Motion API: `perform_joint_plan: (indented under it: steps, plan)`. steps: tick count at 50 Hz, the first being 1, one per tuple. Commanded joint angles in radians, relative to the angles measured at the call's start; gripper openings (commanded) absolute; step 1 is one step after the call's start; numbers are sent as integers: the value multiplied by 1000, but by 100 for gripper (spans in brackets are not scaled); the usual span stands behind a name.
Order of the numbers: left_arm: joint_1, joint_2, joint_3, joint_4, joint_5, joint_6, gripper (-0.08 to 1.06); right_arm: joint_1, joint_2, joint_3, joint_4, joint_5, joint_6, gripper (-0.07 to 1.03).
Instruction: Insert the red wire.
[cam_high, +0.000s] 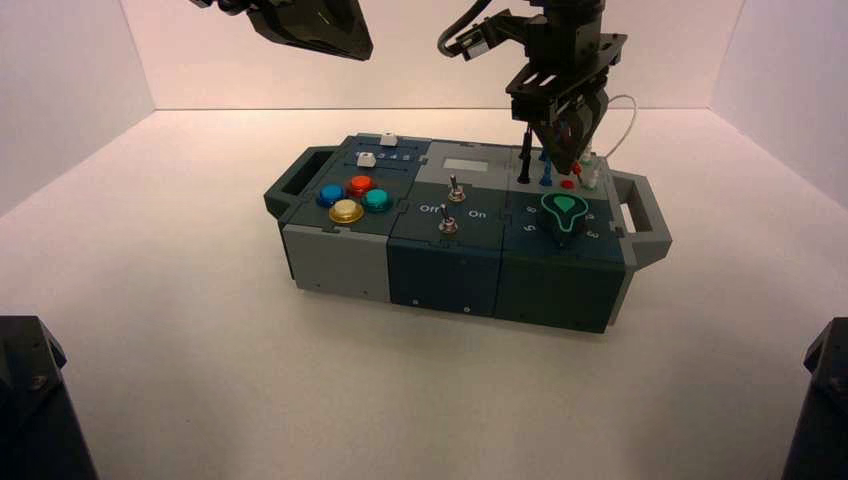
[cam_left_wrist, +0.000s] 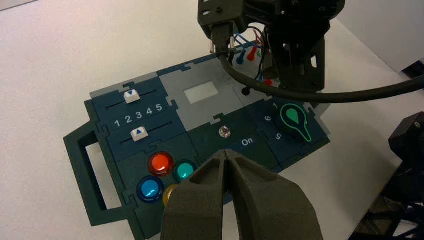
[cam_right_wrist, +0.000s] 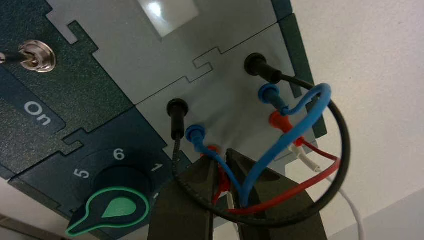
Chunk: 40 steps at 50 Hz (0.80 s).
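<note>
Just beyond the green-outlined dark knob (cam_right_wrist: 119, 209), at the box's right end, the right gripper (cam_right_wrist: 219, 154) grasps one tapered plug of the thin red looped wire (cam_right_wrist: 295, 196), tilted beside the round red socket (cam_high: 567, 184). The other plug sits by the box's far edge. That slant could make the tip skid off the rim; the blue lead (cam_right_wrist: 267, 159), looping across, could snag. The left gripper (cam_left_wrist: 225, 152) waits clenched, above the box's left part.
</note>
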Motion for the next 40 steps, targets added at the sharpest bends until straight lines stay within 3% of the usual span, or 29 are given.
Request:
perform_joint_plan:
  steps: [1, 29, 40]
  plan:
    - [3, -11, -21, 2, -9, 3, -3, -14, -35, -28, -11, -14, 8, -2]
    - [3, -5, -23, 0, -3, -3, -3, -14, -152, 52, 0, -80, 86, -2]
    - [3, 2, -23, 0, -3, -2, -3, -9, -186, 89, 49, -107, 95, -2]
